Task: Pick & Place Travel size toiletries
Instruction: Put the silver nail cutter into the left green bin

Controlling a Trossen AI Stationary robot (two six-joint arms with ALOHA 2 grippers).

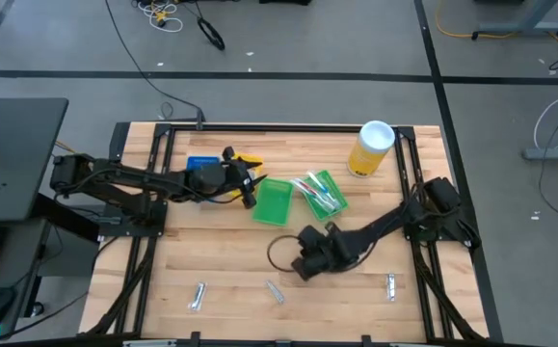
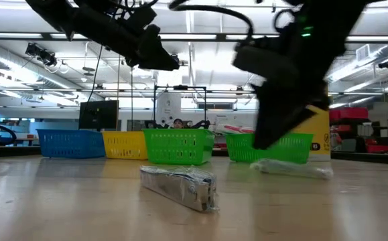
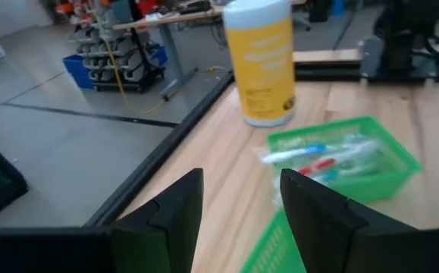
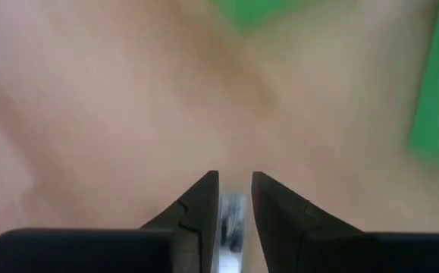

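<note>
Right gripper: low over the middle of the wooden surface, just in front of the green bins, fingers drawn narrow around a small silvery tube that shows between the tips.
Grip: it looks like a pinch on that tube, though the high view hides the tips under the wrist, so how deep the tube sits I cannot tell.
Left gripper: up over the back of the surface by the blue bin and yellow bin, fingers spread, nothing between them, on the move.
Near green bin: looks bare inside, from above.
Far green bin: already holding toiletries, white packets with blue and red marks.
Loose toiletries: three silvery tubes sit along the front edge, one at the left, one near the middle, one at the right, all well apart from each other.
Low view: a crinkled silvery tube lies flat in the foreground, and a clear-wrapped packet lies beside the dark arm.
Yellow canister: upright at the back right, clear of both arms.
Risk one: the tube is slim and slick, so a tip-only pinch could let it twist or slip out on the lift.
Risk two: the carry to the bins is short but the rims stand up, and a low swing could nudge a light bin or knock the tube loose.
Risk three: the left arm hangs near the same bins, so a crowded approach could bring the two arms together.
</note>
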